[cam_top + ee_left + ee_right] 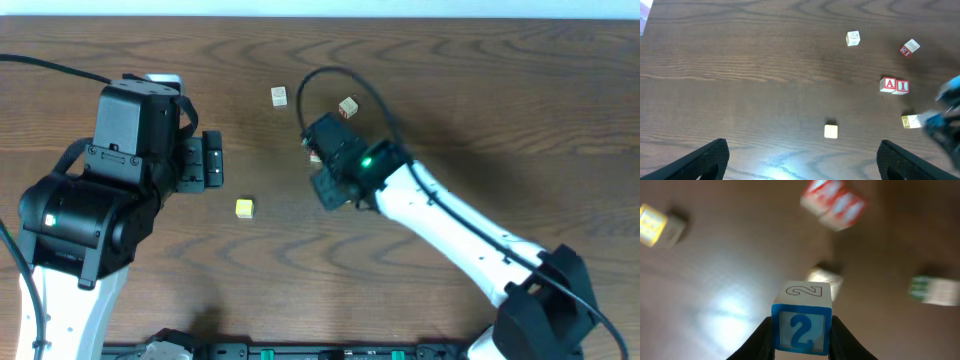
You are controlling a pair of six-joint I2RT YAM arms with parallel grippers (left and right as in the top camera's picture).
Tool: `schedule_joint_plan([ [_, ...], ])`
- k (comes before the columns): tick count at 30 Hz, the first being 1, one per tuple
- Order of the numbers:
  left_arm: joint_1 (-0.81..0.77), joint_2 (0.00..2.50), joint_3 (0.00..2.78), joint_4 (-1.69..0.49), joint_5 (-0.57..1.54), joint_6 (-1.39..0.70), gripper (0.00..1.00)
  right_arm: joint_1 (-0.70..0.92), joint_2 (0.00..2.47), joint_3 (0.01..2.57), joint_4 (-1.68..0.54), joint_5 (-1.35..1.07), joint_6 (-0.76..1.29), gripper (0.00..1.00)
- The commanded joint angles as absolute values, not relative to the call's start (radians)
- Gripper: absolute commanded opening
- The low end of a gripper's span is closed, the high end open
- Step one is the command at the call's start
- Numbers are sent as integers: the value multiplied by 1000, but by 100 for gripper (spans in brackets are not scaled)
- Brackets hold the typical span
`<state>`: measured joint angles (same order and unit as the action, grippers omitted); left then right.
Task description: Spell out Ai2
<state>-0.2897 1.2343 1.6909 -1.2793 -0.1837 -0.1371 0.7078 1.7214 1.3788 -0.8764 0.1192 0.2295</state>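
Note:
My right gripper (801, 342) is shut on a block with a blue 2 (801, 325), held above the table. In the overhead view the right gripper (328, 192) hovers just below the red A and I blocks (313, 155), which it partly hides. The left wrist view shows the A and I blocks (895, 85) side by side, with a yellowish block (911, 121) at the blurred right gripper's tip below them. My left gripper (802, 147) is open and empty, and it sits left of the blocks (210, 160).
A yellow block (244, 207) lies between the two arms. A white block (278, 96) and a red and white block (348, 106) lie further back. The right arm's black cable (330, 75) loops over the table behind the gripper.

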Motion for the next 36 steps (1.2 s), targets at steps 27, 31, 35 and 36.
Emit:
schedule_joint_plan([
  [27, -288, 1237, 1684, -1282, -186, -146, 95, 547, 1933, 1410, -736, 108, 501, 21],
  [31, -288, 1237, 1684, -1282, -186, -153, 95, 546, 1938, 1410, -713, 107, 519, 21],
  [35, -288, 1237, 1684, -1282, -186, -165, 95, 542, 1949, 1410, -688, 107, 537, 21],
  [36, -288, 1237, 1684, -1282, -186, -165, 95, 542, 1950, 1410, -688, 107, 543, 21],
])
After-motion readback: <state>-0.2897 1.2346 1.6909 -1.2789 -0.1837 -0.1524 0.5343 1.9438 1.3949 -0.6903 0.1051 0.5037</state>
